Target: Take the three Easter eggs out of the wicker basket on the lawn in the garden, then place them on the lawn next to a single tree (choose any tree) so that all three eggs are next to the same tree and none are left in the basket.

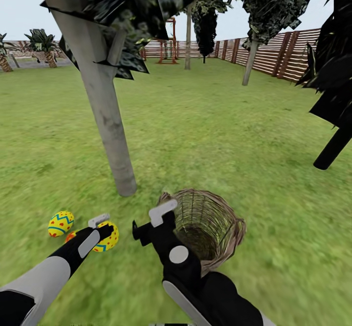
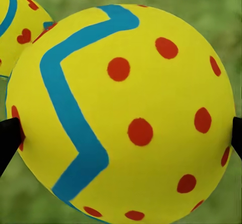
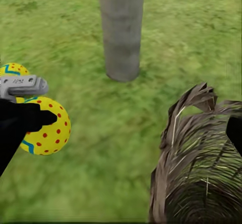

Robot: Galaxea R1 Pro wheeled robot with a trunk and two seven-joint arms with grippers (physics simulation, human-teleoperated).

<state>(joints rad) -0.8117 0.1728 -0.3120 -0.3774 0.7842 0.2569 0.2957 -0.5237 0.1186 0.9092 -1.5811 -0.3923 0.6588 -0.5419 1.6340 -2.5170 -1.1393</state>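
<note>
Easter eggs: three yellow eggs with blue zigzag bands and red marks lie grouped on the lawn near the foot of the grey-trunked tree, on the side away from the wicker basket.
Dotted egg (image 1: 110, 238): nearest the basket of the three; it sits between the fingers of the left gripper; the left wrist view (image 2: 126, 118) shows a dark fingertip at each flank.
Outer egg (image 1: 60, 223): farthest from the basket, resting on grass apart from the left gripper; its zigzag band faces the head camera.
Third egg (image 1: 70, 237): mostly hidden behind the left arm; a small reddish edge shows between the other two.
Left gripper (image 1: 101, 224): fingers straddle the dotted egg; whether they press on it or merely flank it cannot be told.
Wicker basket (image 1: 230, 216): standing upright just beside the tree base, mouth facing up; its woven interior shows no egg.
Right gripper (image 1: 152, 221): beside the basket's rim on the tree side; the separation of its fingers cannot be judged, and nothing is seen in it.
Tree (image 1: 105, 115): pale grey trunk leaning slightly, rising from the grass just beyond eggs and basket.
Lawn (image 1: 205, 130): mottled green, extending beyond the tree to a brown slatted fence (image 1: 286, 54).
</note>
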